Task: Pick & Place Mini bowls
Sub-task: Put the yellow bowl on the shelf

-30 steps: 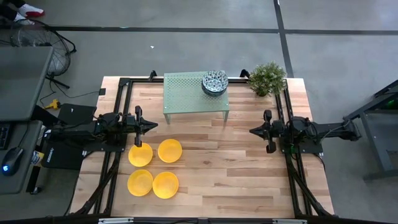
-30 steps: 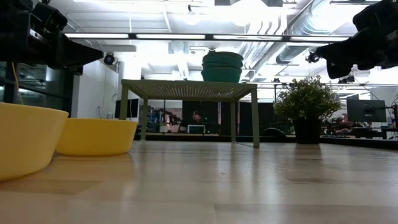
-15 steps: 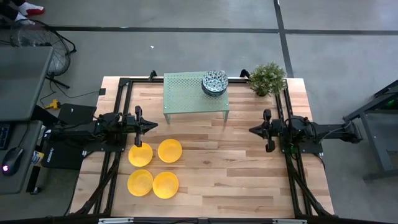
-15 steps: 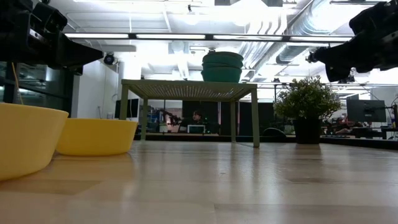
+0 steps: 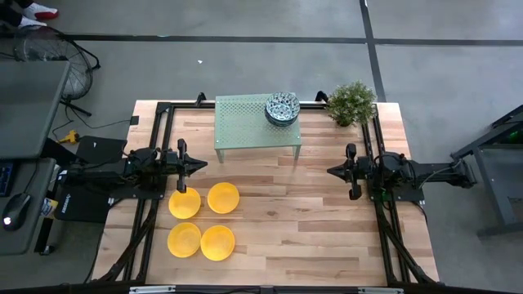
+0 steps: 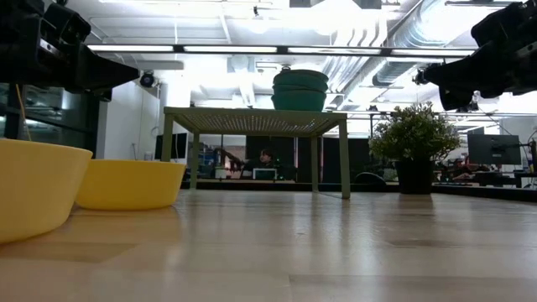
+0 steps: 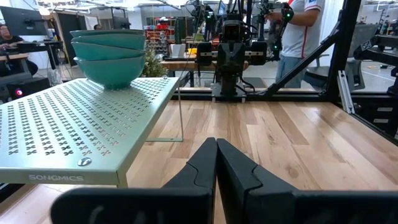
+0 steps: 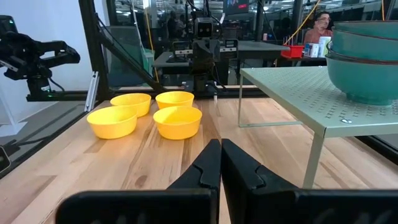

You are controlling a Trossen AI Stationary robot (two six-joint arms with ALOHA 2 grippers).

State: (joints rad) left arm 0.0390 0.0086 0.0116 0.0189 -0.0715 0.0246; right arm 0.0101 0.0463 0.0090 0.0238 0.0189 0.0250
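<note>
Yellow is the first thing to catch from the high view: four plain yellow mini bowls (image 5: 203, 221) sit in a loose square on the pale wooden table (image 5: 327, 237), the front two touching at their rims. The patterned bowls (image 5: 282, 108) are nested in one stack on the right end of the pale green perforated rack (image 5: 245, 122), near the potted plant (image 5: 352, 103). The left gripper (image 5: 201, 164) hangs at the table's left, just above the nearest yellow bowl; the right gripper (image 5: 330, 171) hangs at the right side, well apart from every bowl. Neither carries anything.

Low view: two yellow bowls (image 6: 130, 184) fill the near left, smooth, matte, with flared walls. The stack (image 6: 299, 89) tops the thin-legged rack (image 6: 252, 120), dark against the ceiling lights.

Left wrist view: the left gripper (image 7: 216, 144) has its dark fingers pressed together, empty. The rack top (image 7: 81, 124) is sheet metal punched with small crosses; the stacked bowls (image 7: 109, 52) look teal and glossy outside.

Right wrist view: the right gripper (image 8: 221, 145) is likewise closed on nothing. Beyond it lie the four yellow bowls (image 8: 177, 121), and the stack (image 8: 367, 59) on the rack's corner (image 8: 298, 93). My reading: no bowl picked up at this moment.
</note>
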